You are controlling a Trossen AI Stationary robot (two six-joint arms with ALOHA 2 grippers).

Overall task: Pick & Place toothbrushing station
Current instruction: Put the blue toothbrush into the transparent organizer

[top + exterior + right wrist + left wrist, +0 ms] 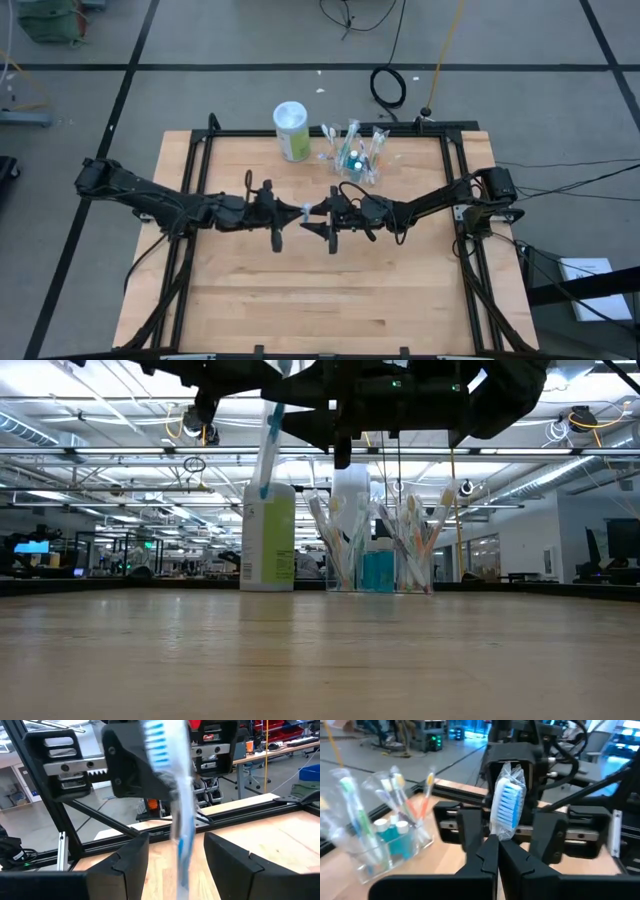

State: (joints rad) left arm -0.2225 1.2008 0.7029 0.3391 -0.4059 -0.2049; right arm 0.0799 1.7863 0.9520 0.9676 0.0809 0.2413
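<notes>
The left arm reaches in from the desk's (pixel 230 300) left edge to the middle, where the left hand (pixel 290 212) is closed tight on a wrapped blue toothbrush (pixel 306 210). The left wrist view shows the two fingers pressed together on the clear wrapper just under the blue and white bristles (pixel 509 802). In the low view the brush (pixel 268 450) hangs at a slant, well clear of the wood.

Right beside it, tip to tip, the right hand (pixel 322 215) faces the left one with its fingers partly open. The brush handle (pixel 182 827) stands in the gap between the two fingers (pixel 125 857), and whether it touches either one cannot be told.

Toward the far edge, a green and white canister (pixel 291 131) stands upright just inside the black frame rail. Just to its right sits the clear plastic cup (pixel 355 160), crowded with wrapped toothbrushes (pixel 400 795) and small teal bottles with white caps. It sits near the far rail and apart from both hands.

The near half of the desk is bare wood from the left rail to the right one, and a strip of bare wood lies between the hands and the cup. The right arm runs off toward its mount (pixel 490 195) at the desk's right edge.
</notes>
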